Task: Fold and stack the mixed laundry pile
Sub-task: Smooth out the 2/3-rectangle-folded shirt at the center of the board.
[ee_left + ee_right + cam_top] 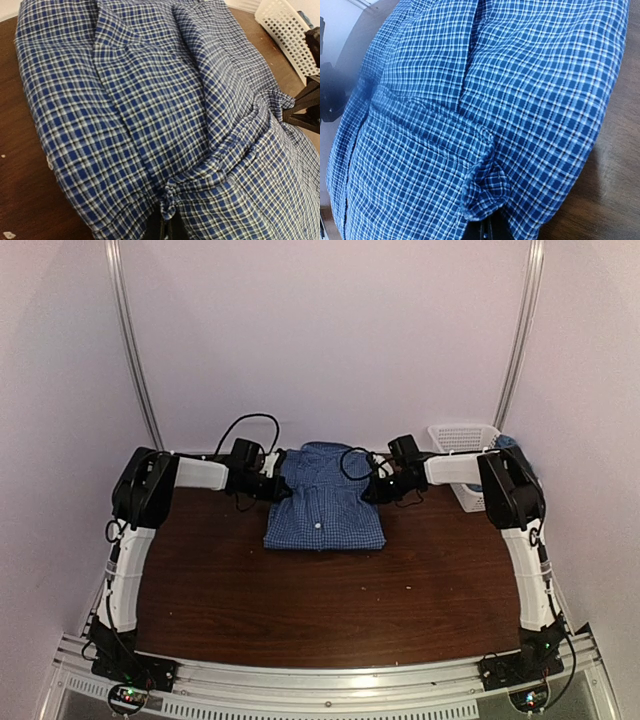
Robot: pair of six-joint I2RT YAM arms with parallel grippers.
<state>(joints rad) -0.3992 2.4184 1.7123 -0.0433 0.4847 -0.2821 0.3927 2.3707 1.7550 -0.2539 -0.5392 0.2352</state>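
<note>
Left gripper (281,489) and right gripper (369,492) pinch opposite sides of the checked shirt (325,515), which lies near-to-far between them.

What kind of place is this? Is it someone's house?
Probably a robot practice booth, not a house: plain white walls box in one wooden table, the left arm and right arm are bolted to a metal rail, pinching a checked shirt.

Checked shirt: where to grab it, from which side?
Pinch the blue-and-white checked cloth shirt at its side edges near the far end, one arm from each side. It lies flat, folded narrow; only edge folds bunch between jaws, as the left gripper and right gripper show.
</note>
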